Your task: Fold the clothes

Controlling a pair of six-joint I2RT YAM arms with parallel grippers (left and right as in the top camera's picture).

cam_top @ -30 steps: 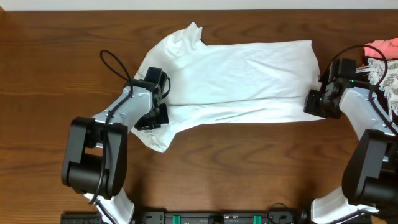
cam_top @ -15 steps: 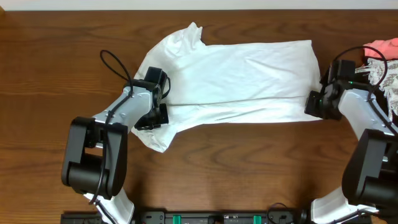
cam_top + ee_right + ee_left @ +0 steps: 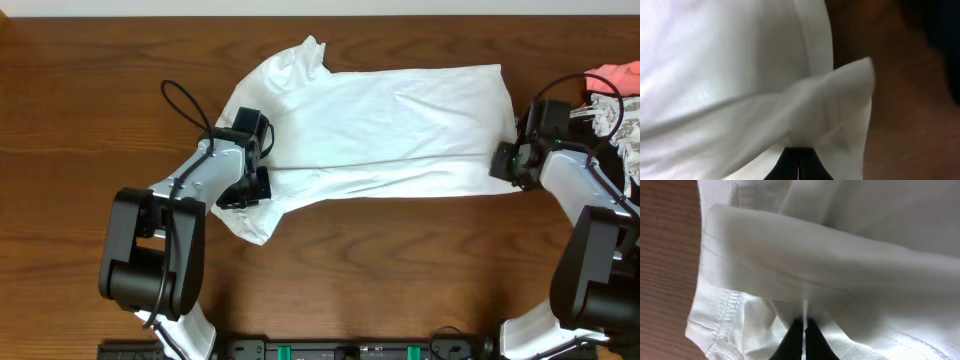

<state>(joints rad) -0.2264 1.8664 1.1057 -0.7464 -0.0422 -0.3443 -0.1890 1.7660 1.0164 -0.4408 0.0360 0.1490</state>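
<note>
A white T-shirt point(image 3: 380, 120) lies across the middle of the brown table, folded lengthwise, its collar end to the left. My left gripper point(image 3: 262, 170) is shut on a fold of the shirt near the left sleeve; in the left wrist view its black fingertips point(image 3: 796, 340) pinch white fabric point(image 3: 840, 265). My right gripper point(image 3: 507, 165) is shut on the shirt's lower right hem corner; in the right wrist view the fabric point(image 3: 740, 75) bunches over the closed black tips point(image 3: 799, 162). A pink piece point(image 3: 615, 78) and a lacy white piece point(image 3: 618, 120) lie at the far right edge.
Bare wood table point(image 3: 400, 270) stretches in front of the shirt and at the far left point(image 3: 70, 110). A black cable loop point(image 3: 185, 105) rises from the left arm. The other garments crowd the right edge behind my right arm.
My right gripper has shifted slightly away from me with the hem corner, tightening the shirt's right edge. The left arm has not moved.
</note>
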